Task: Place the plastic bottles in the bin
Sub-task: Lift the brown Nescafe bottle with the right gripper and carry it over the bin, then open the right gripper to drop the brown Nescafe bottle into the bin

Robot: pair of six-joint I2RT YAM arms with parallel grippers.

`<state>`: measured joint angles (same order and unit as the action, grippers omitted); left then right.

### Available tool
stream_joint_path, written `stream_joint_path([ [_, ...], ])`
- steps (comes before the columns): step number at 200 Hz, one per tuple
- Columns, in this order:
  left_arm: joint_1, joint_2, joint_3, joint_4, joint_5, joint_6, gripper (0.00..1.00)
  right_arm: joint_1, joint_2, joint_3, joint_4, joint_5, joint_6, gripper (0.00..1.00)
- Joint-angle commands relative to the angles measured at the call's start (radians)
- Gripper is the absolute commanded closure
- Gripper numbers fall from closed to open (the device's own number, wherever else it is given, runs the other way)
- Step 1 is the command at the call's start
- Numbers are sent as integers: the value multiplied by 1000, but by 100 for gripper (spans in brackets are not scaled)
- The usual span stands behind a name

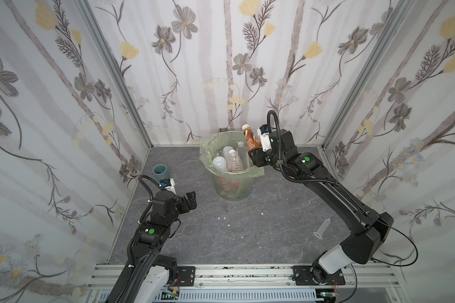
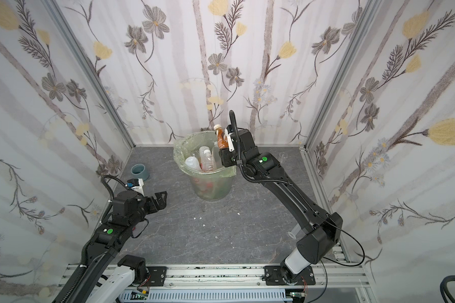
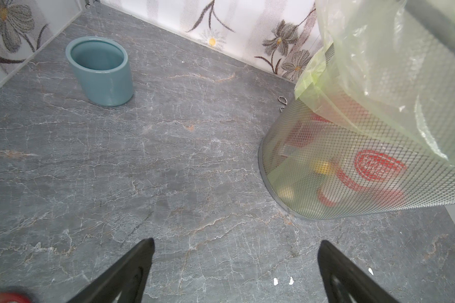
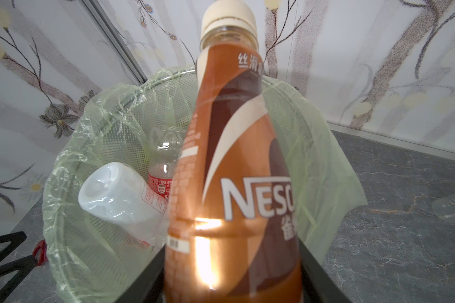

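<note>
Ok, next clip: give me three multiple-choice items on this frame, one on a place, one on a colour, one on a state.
1. Where is the brown coffee bottle?
A) lying flat on its side
B) upright in the right gripper, at the rim of the bin
C) deep inside the bin

2. What colour is that bottle's cap?
A) red
B) blue
C) cream

3. How is the left gripper?
A) open and empty
B) shut on a bottle
C) shut on a bag

Answers:
1 B: both top views show it clamped upright beside the rim.
2 C: the right wrist view shows a cream cap.
3 A: in the left wrist view its fingers stand wide apart over bare table.
</note>
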<state>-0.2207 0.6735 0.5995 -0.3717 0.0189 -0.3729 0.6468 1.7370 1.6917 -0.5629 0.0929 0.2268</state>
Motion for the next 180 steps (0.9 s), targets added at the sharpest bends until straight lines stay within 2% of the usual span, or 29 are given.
stream_joint_path([
  [1,1,-2,-5,31,-10,-9,0,7,18,8,43,6,17,41],
  [121,1,-3,-6,30,-13,-8,0,7,74,8,73,63,43,35],
  [180,1,-2,-6,30,-14,-8,0,5,89,23,61,115,58,27],
])
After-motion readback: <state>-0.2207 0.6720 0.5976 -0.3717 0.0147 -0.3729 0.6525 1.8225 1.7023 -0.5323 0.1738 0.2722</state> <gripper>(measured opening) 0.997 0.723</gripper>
